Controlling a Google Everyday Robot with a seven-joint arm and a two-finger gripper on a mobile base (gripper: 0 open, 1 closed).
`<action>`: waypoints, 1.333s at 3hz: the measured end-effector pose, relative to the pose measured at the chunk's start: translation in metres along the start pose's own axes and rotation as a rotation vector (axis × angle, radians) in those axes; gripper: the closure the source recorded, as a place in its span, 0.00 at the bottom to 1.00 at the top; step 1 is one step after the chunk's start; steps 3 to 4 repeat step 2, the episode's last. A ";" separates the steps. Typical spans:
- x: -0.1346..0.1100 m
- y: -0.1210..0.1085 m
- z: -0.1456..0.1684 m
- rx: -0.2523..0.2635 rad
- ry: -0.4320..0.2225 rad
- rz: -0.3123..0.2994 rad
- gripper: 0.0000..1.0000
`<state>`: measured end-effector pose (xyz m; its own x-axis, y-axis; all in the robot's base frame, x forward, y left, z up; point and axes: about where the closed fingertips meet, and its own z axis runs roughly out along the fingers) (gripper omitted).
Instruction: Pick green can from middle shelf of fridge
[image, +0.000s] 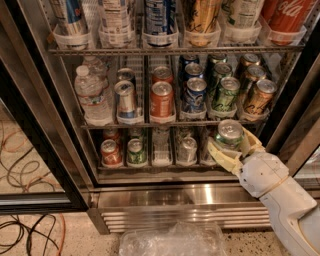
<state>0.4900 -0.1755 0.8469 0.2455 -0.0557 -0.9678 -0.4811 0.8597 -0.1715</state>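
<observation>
Green can (230, 134) is pinched btwn the gripper (233, 149) fingers (219, 158), pale pads pressed on either side. It's upright, out front of the fridge (150, 199), low right, at bottom rack (150, 168) level, just under the middle shelf (170, 124). That shelf holds, L to R: water bottle (92, 95), silver can (125, 98), red can (161, 100), blue cans (195, 92), other green cans (226, 93), bronze cans (259, 96). Top rack (175, 50) w/ tall cans (160, 15) sits above.

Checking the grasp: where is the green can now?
Lower right of the camera view: the green can is held in the gripper, just below the front edge of the middle shelf.
</observation>
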 end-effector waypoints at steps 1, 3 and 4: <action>-0.010 -0.009 0.013 -0.030 -0.016 -0.009 1.00; -0.010 -0.009 0.013 -0.030 -0.016 -0.009 1.00; -0.010 -0.009 0.013 -0.030 -0.016 -0.009 1.00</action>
